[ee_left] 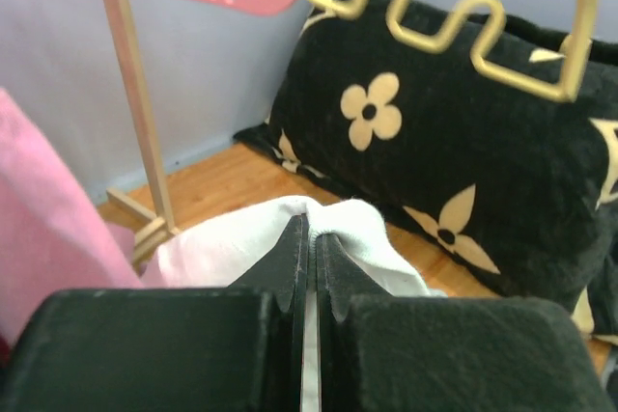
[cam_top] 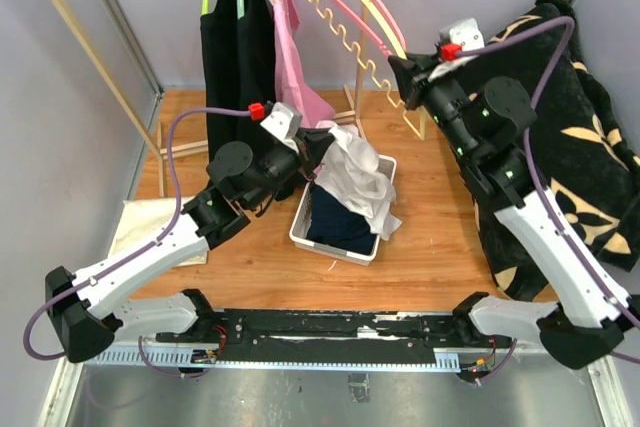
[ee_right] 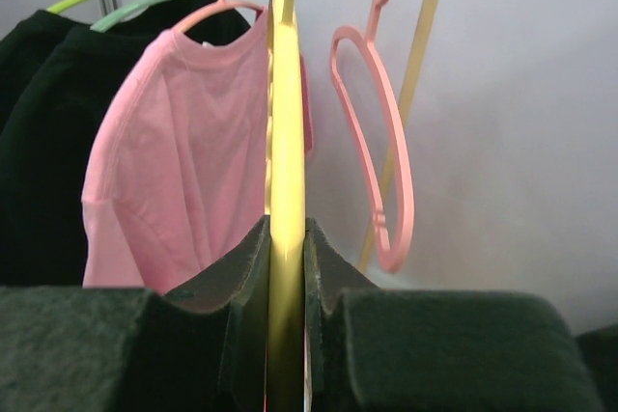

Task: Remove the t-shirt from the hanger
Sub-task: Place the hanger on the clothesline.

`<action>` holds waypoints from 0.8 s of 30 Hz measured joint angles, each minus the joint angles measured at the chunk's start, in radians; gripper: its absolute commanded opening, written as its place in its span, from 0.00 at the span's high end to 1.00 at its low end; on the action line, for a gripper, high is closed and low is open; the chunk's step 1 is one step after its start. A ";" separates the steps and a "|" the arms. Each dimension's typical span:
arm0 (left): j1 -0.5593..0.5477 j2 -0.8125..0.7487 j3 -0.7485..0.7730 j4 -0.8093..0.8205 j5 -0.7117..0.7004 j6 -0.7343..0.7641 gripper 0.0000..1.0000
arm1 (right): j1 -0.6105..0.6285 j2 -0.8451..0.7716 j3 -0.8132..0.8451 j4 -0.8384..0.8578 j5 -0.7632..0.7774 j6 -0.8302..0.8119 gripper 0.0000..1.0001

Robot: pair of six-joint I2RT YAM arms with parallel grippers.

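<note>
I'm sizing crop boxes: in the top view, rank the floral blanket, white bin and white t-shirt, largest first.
1. floral blanket
2. white bin
3. white t-shirt, bunched up, not far behind the bin

The white bin (cam_top: 335, 248) stands on the counter (cam_top: 440, 237) and holds a dark garment (cam_top: 335, 222), with a white t-shirt (cam_top: 360, 175) draped over its far rim and right side. The left tool (cam_top: 318, 147) is closed on the white t-shirt at the bin's far-left corner. The right tool (cam_top: 405, 72) grips the yellow hanger (cam_top: 372, 19) beyond the bin's far-right corner, apart from the white t-shirt.
</note>
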 measured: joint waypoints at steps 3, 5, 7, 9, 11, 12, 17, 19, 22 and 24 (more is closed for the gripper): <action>-0.005 -0.044 -0.065 0.005 0.000 -0.015 1.00 | 0.000 0.094 0.092 0.024 -0.013 -0.007 0.99; -0.006 -0.076 -0.095 0.008 0.000 -0.023 0.99 | 0.000 0.142 0.130 0.042 -0.016 -0.011 0.99; -0.007 -0.108 -0.119 0.013 0.000 -0.029 0.99 | -0.002 0.178 0.151 0.063 -0.016 -0.016 0.99; -0.010 -0.132 -0.134 0.018 0.000 -0.035 1.00 | -0.004 0.215 0.165 0.085 -0.019 -0.018 0.99; -0.010 -0.148 -0.141 0.022 0.003 -0.041 0.99 | -0.005 0.247 0.171 0.106 -0.022 -0.019 0.99; -0.011 -0.153 -0.143 0.022 0.005 -0.043 1.00 | -0.007 0.263 0.172 0.121 -0.024 -0.019 1.00; -0.012 -0.166 -0.156 0.028 0.025 -0.053 1.00 | -0.021 0.346 0.191 0.189 -0.043 -0.025 0.99; -0.012 -0.169 -0.158 0.028 0.030 -0.054 0.99 | -0.025 0.384 0.221 0.200 -0.050 -0.026 0.99; -0.012 -0.179 -0.163 0.028 0.040 -0.055 0.99 | -0.031 0.436 0.268 0.216 -0.059 -0.027 0.99; -0.013 -0.188 -0.167 0.028 0.043 -0.056 0.99 | -0.032 0.458 0.288 0.222 -0.062 -0.027 0.99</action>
